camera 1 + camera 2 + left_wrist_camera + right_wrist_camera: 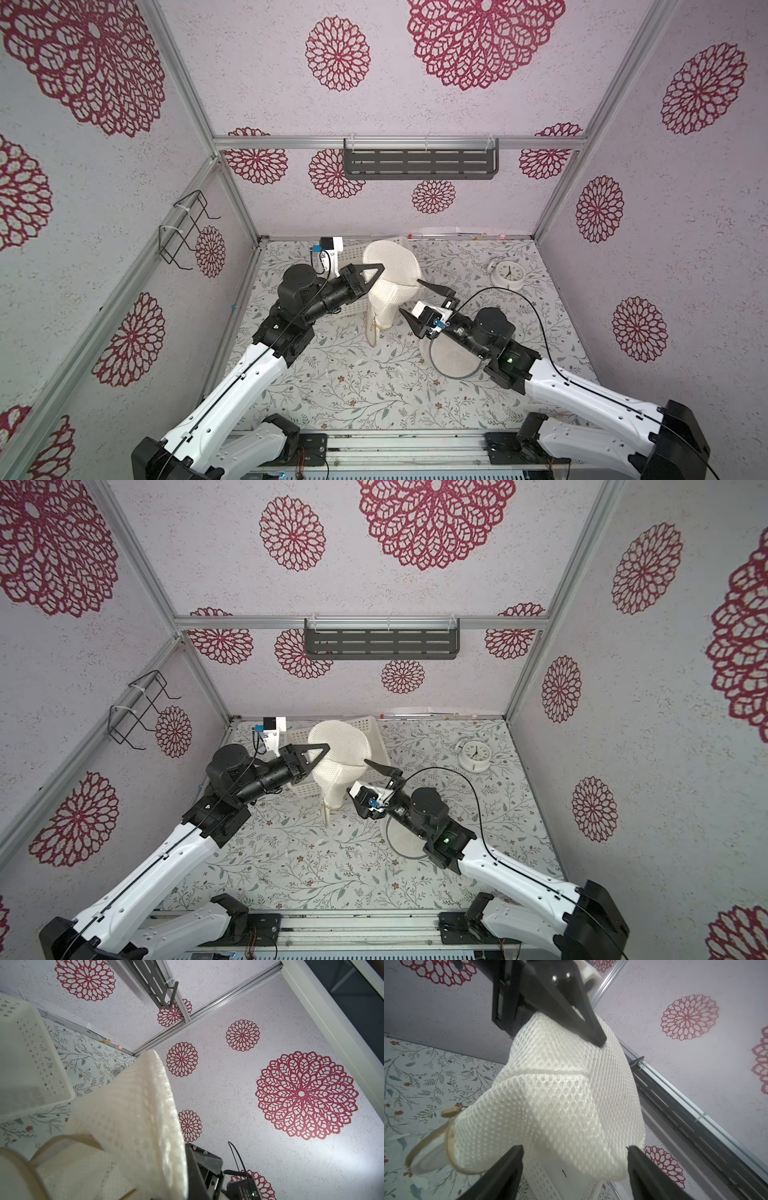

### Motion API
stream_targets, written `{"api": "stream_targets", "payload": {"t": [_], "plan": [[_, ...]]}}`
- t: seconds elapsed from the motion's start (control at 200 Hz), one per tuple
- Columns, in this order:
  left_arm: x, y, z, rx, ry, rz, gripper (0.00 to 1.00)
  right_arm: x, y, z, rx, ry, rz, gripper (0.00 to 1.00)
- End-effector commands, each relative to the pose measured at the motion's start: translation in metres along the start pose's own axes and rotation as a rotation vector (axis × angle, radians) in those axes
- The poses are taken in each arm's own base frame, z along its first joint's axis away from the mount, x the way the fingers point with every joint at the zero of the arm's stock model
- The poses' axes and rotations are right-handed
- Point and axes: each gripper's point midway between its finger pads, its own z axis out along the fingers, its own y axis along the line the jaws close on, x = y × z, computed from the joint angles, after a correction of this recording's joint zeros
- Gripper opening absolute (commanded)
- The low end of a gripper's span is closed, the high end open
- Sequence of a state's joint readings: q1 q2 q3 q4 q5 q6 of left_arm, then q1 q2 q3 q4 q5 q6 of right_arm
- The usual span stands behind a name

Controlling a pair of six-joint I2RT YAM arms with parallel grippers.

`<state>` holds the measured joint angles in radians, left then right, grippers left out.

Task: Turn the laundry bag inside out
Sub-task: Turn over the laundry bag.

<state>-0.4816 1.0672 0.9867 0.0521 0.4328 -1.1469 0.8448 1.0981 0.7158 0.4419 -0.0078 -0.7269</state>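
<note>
Left gripper [379, 267], clamped on the white mesh laundry bag [392, 253], holds it above the table [374, 386] near its far edge; right gripper [410, 296] stands wide open, flanking the bag.

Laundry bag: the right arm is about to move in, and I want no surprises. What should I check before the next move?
1. Left pincer shut on the white mesh laundry bag: ok, the bag hangs from it.
2. Right pincer open: ok, jaws spread wide.
3. Bag's tan-trimmed zipper mouth open: ok, it gapes.
4. Mouth between the right pincer's jaws: not ok, only mesh lies there.
5. Bag clear of the white perforated plastic basket behind it: cannot tell.
6. Bag's lower end off the floral table: cannot tell.
</note>
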Motion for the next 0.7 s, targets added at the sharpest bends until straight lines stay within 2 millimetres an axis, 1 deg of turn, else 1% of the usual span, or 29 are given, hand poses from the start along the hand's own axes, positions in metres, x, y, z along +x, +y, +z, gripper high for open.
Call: {"api": "stream_targets", "payload": {"t": [0.0, 0.035, 0.09, 0.18, 0.19, 0.22, 0.23, 0.26, 0.36, 0.4, 0.44, 0.47, 0.545, 0.625, 0.695], "plan": [[0.000, -0.006, -0.001, 0.009, 0.017, -0.065, 0.00, -0.027, -0.034, 0.004, 0.186, -0.075, -0.131, 0.68], [0.001, -0.006, 0.000, 0.008, 0.022, -0.082, 0.00, -0.028, -0.033, 0.007, 0.203, -0.076, -0.147, 0.60], [0.002, -0.005, 0.000, 0.008, 0.028, -0.105, 0.00, -0.029, -0.035, 0.008, 0.241, -0.083, -0.158, 0.44], [0.000, -0.006, -0.001, 0.008, 0.018, -0.126, 0.00, -0.032, -0.034, 0.009, 0.263, -0.102, -0.144, 0.21], [0.000, -0.006, -0.001, 0.007, 0.017, -0.127, 0.01, -0.032, -0.034, 0.009, 0.264, -0.102, -0.143, 0.20], [-0.002, -0.007, -0.003, 0.007, 0.003, -0.124, 0.08, -0.032, -0.033, 0.011, 0.262, -0.103, -0.126, 0.11], [-0.002, -0.008, -0.004, 0.008, -0.002, -0.120, 0.11, -0.032, -0.033, 0.011, 0.262, -0.103, -0.124, 0.09], [-0.005, -0.010, -0.008, 0.010, -0.023, -0.101, 0.21, -0.031, -0.033, 0.011, 0.259, -0.103, -0.102, 0.00], [-0.018, -0.019, -0.028, 0.010, -0.129, 0.010, 0.57, -0.027, -0.030, 0.012, 0.243, -0.097, -0.040, 0.00], [-0.021, -0.020, -0.036, 0.004, -0.166, 0.070, 0.66, -0.026, -0.029, 0.012, 0.234, -0.096, -0.011, 0.00], [-0.023, -0.021, -0.047, -0.011, -0.207, 0.136, 0.72, -0.024, -0.028, 0.011, 0.217, -0.094, 0.017, 0.00], [-0.024, -0.018, -0.055, -0.034, -0.226, 0.179, 0.74, -0.022, -0.028, 0.011, 0.208, -0.088, 0.037, 0.00], [-0.021, -0.019, -0.074, -0.072, -0.251, 0.340, 0.76, -0.015, -0.029, 0.009, 0.176, -0.078, 0.075, 0.00], [-0.019, -0.016, -0.095, -0.168, -0.249, 0.557, 0.78, -0.006, -0.030, 0.005, 0.122, -0.076, 0.121, 0.00], [-0.016, -0.013, -0.108, -0.248, -0.214, 0.765, 0.78, 0.001, -0.030, -0.001, 0.079, -0.079, 0.140, 0.00]]}}
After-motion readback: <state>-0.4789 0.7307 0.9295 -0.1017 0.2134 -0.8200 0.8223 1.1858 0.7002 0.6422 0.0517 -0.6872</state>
